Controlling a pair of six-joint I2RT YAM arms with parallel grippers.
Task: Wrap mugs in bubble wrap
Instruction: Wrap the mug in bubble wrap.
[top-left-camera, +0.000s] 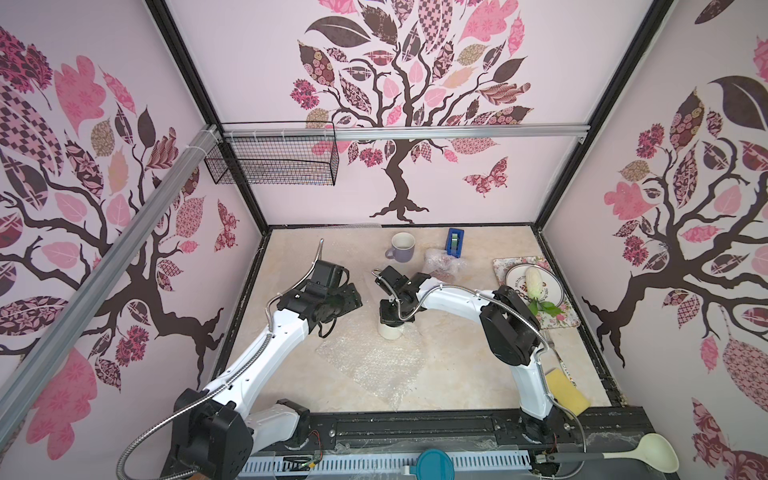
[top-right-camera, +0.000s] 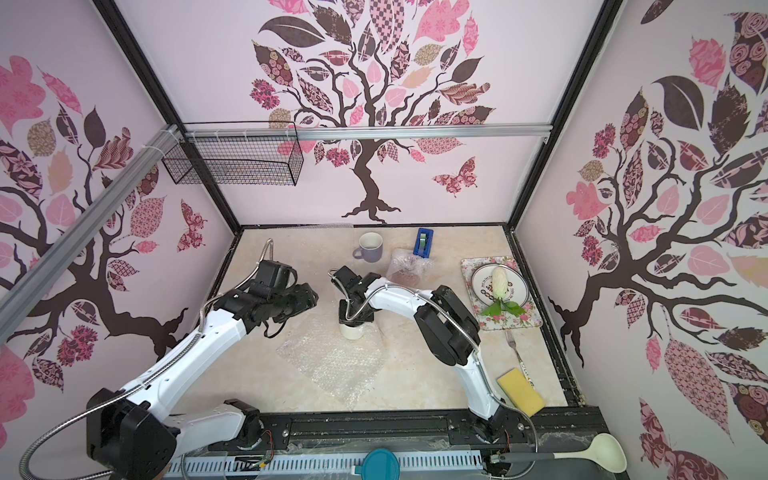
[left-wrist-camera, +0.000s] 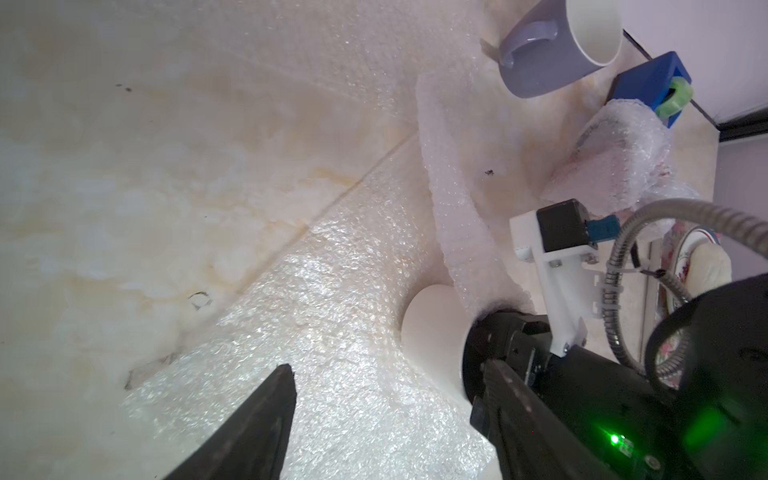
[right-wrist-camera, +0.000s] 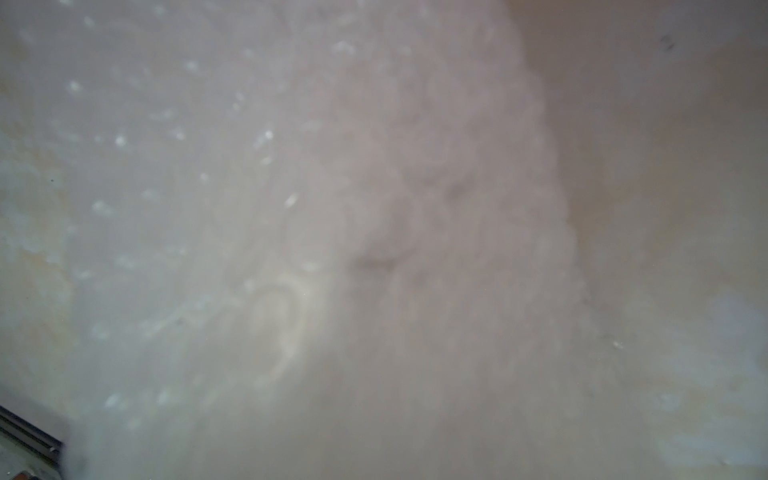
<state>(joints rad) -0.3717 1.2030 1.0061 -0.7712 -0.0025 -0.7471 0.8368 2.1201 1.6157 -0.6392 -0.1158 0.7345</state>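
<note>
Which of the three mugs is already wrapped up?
The reddish mug beside the blue tape dispenser, bundled in bubble wrap. The lavender mug stands bare, and the white mug under the right hand shows a bare side.

Pale lavender mug (top-left-camera: 402, 247), white inside. Next, a plain white mug (top-left-camera: 390, 331) and clear, glinting bubble wrap (top-left-camera: 374, 365). Blue tape dispenser (top-left-camera: 455, 242) with a green roll, yellow sponge (top-left-camera: 567, 392), rose-patterned tray (top-left-camera: 561, 321). Cream marbled table (top-left-camera: 457, 374); pink walls (top-left-camera: 457, 208) show dark-brown trees with patterned leaves.
</note>
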